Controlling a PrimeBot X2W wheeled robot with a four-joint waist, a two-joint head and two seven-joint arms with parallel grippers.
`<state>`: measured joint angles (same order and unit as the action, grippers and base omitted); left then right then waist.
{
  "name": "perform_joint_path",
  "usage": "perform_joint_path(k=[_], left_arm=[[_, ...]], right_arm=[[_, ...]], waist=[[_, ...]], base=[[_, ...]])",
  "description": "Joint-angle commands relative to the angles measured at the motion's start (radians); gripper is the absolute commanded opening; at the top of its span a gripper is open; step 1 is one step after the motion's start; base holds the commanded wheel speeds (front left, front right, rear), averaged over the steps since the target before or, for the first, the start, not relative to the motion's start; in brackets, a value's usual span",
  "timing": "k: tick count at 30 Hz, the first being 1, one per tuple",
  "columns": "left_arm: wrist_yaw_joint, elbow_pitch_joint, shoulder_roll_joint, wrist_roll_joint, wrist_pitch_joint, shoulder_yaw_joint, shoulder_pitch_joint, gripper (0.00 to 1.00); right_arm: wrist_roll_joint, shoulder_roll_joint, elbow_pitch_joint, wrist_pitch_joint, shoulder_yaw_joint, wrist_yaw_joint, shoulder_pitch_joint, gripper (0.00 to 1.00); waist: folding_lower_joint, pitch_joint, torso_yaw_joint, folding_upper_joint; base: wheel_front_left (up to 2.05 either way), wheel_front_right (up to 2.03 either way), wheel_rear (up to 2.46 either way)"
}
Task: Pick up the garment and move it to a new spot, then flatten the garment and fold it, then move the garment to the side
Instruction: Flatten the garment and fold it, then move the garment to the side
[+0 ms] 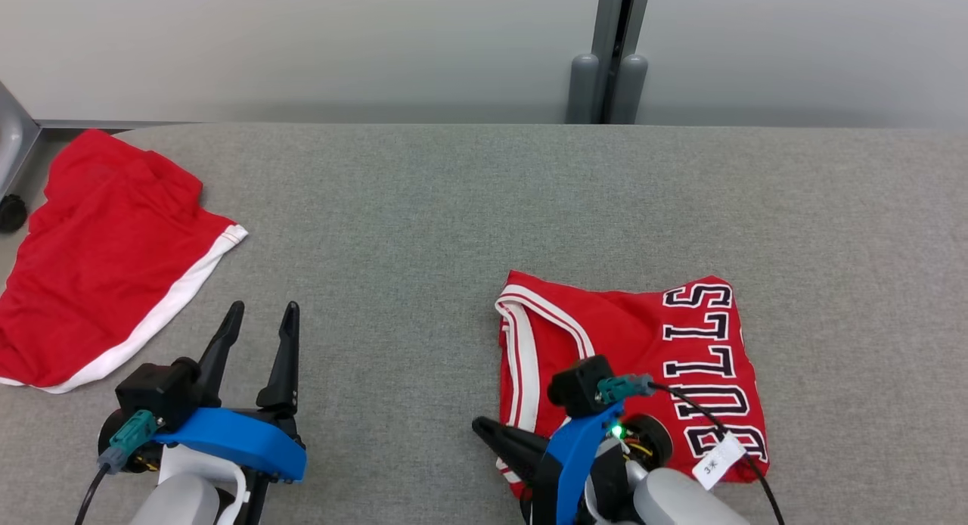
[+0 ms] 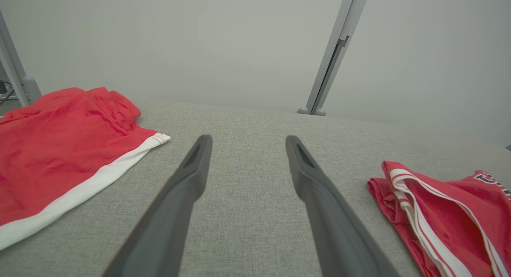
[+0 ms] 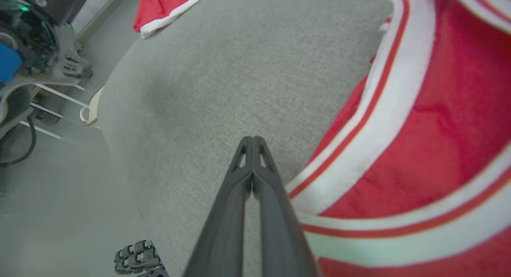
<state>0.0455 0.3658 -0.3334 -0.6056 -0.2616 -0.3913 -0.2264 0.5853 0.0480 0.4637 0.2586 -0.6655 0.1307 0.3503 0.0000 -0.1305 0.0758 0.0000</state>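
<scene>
Grey woven cloth covers the table (image 1: 423, 207), which runs back to a pale wall (image 1: 302, 41).

The right gripper (image 3: 252, 139) is clenched, its two dark fingers pressed flat together with no cloth visible between them. It lies low over the table and points toward the robot's left. Its tip sits on bare grey just beside the white, red-striped trim of the Bulls jersey (image 3: 439, 129).

In the head view the jersey (image 1: 643, 343) lies folded into a compact block in front of the robot's right side, lettering up, with the right gripper (image 1: 484, 428) at its near left corner.

Judging by the tidy fold, the step left is drawing the right gripper away from it, and the clenched fingers hold nothing to hinder that. To do it well:
- Part the fingers without catching the layers at the trimmed edge.
- Avoid snagging the top ply, which would peel the fold open.
- Alternatively, keep the fingers together and draw back slowly, so the layers stay as they are.

The left gripper (image 1: 265, 309) rests with its fingers spread wide and empty, well apart from the jersey. It can stay clear.

What looks like a pair of red shorts (image 1: 98, 260) lies at the far left, with bare grey between.
</scene>
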Motion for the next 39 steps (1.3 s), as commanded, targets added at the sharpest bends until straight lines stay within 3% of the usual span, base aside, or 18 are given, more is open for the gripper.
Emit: perform_joint_path(k=[1, 3, 4, 5, 9, 13, 20, 26, 39], left_arm=[[-0.005, 0.0, -0.005, -0.003, -0.003, 0.012, -0.001, 1.0], [-0.009, -0.005, -0.009, -0.003, -0.004, 0.018, 0.011, 1.0], [-0.01, -0.007, -0.01, -0.003, -0.004, 0.023, 0.017, 1.0], [-0.013, -0.011, -0.011, -0.003, -0.004, 0.029, 0.022, 1.0], [-0.021, -0.032, -0.008, 0.006, -0.004, 0.051, 0.047, 1.0], [-0.03, -0.054, -0.004, 0.011, -0.004, 0.079, 0.084, 1.0], [-0.036, -0.079, 0.012, 0.035, -0.004, 0.109, 0.141, 1.0], [-0.036, -0.075, 0.023, 0.04, -0.005, 0.121, 0.171, 1.0], [-0.043, -0.062, 0.019, 0.031, 0.007, 0.116, 0.178, 1.0]], right_arm=[[0.047, 0.004, -0.017, -0.037, 0.0, 0.0, 0.034, 0.0], [0.074, 0.004, -0.036, -0.079, 0.019, 0.0, 0.048, 0.0], [0.077, 0.004, -0.051, -0.101, 0.03, 0.0, 0.054, 0.44], [0.077, 0.013, -0.07, -0.125, 0.05, 0.0, 0.056, 1.0], [0.034, 0.09, -0.155, -0.22, 0.16, 0.0, 0.01, 1.0], [-0.065, 0.15, -0.215, -0.282, 0.335, 0.0, -0.07, 1.0], [-0.224, 0.153, -0.272, -0.271, 0.58, 0.0, -0.234, 1.0], [-0.279, 0.139, -0.293, -0.263, 0.617, 0.0, -0.286, 1.0], [-0.287, 0.109, -0.295, -0.248, 0.632, 0.0, -0.306, 1.0]], waist=[[0.0, 0.004, -0.008, 0.0], [0.0, 0.011, -0.019, 0.0], [0.0, 0.015, -0.025, 0.0], [0.0, 0.019, -0.032, 0.0], [0.0, 0.043, -0.053, 0.0], [0.0, 0.066, -0.076, 0.0], [0.0, 0.098, -0.092, 0.0], [0.0, 0.118, -0.104, 0.0], [0.0, 0.134, -0.108, 0.0]], base=[[0.0, 0.0, 0.0], [0.0, 0.0, 0.0], [0.0, 0.0, 0.0], [0.0, 0.0, 0.0], [0.0, 0.0, 0.0], [0.0, 0.0, 0.0], [0.0, 0.0, 0.0], [0.0, 0.0, 0.0], [0.0, 0.0, 0.0]])
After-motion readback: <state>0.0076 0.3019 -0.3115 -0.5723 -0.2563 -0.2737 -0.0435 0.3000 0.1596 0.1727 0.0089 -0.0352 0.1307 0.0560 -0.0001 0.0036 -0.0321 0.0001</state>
